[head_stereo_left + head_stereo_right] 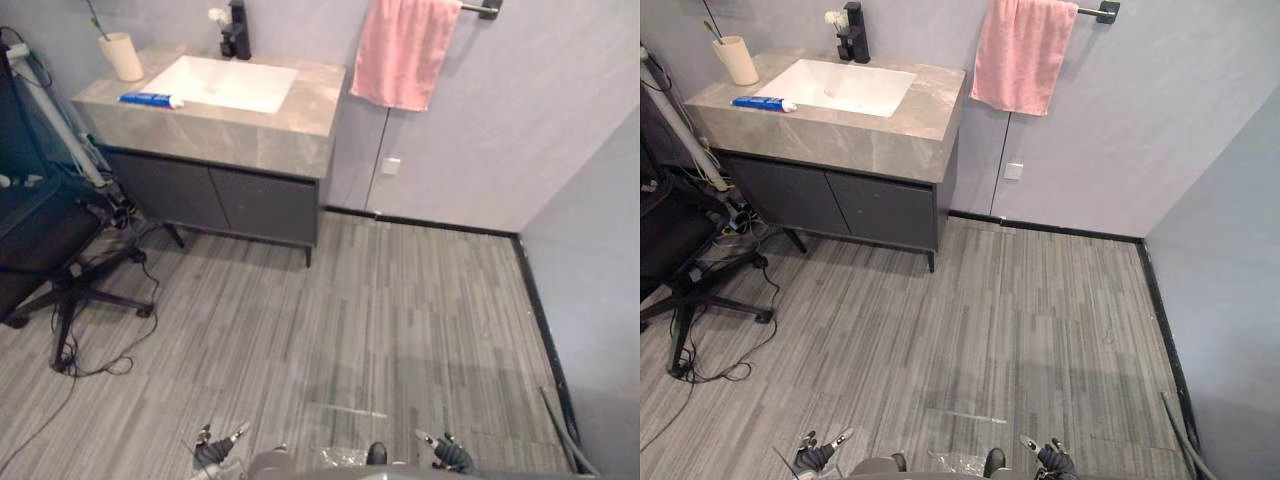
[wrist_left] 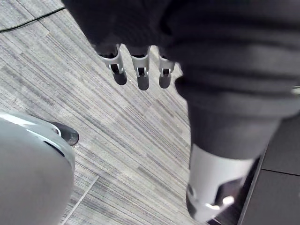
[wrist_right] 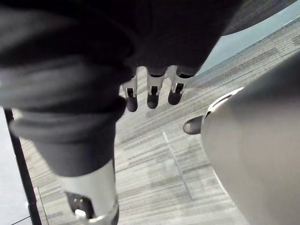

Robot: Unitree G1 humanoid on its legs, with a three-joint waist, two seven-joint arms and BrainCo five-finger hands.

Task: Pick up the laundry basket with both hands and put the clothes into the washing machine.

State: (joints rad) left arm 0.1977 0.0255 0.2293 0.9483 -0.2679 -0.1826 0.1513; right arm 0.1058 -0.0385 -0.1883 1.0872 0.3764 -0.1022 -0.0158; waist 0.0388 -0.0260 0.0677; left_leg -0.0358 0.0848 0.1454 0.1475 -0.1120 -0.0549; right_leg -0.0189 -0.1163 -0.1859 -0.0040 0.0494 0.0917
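Left robot hand [image 1: 212,452] low at the near edge of the head view, silver dark-tipped fingers [image 2: 140,75] hanging straight and relaxed over bare floor, nothing between them and the thumb. Right robot hand [image 1: 447,453] likewise low on the other side, fingers [image 3: 151,93] straight and slack, holding nothing. Neither laundry basket, clothes nor washing machine anywhere in sight; location of the task's things not to be told from here. Stage therefore unsettled: both hands free and hanging would fit a point ahead of reaching the basket, or equally a point after the load is in the machine and the hands are let go. No judgement beyond that. Outward: grey wood-grain plank floor [image 1: 380,320], a pale strip of tape [image 1: 345,409] on it just ahead of the hands. Farther off, grey stone-topped vanity bench [image 1: 290,140] with dark cabinet doors and a white rectangular sink [image 1: 225,82], black faucet [image 1: 238,32] behind it, blue-and-white tube [image 1: 150,99] lying at the sink's left, beige cup [image 1: 122,55] at the back left corner. Pink towel [image 1: 402,50] hanging from a dark wall rail to the right of the vanity. Black office chair [image 1: 50,250] on a star base at far left. Grey walls, dark skirting along the foot.
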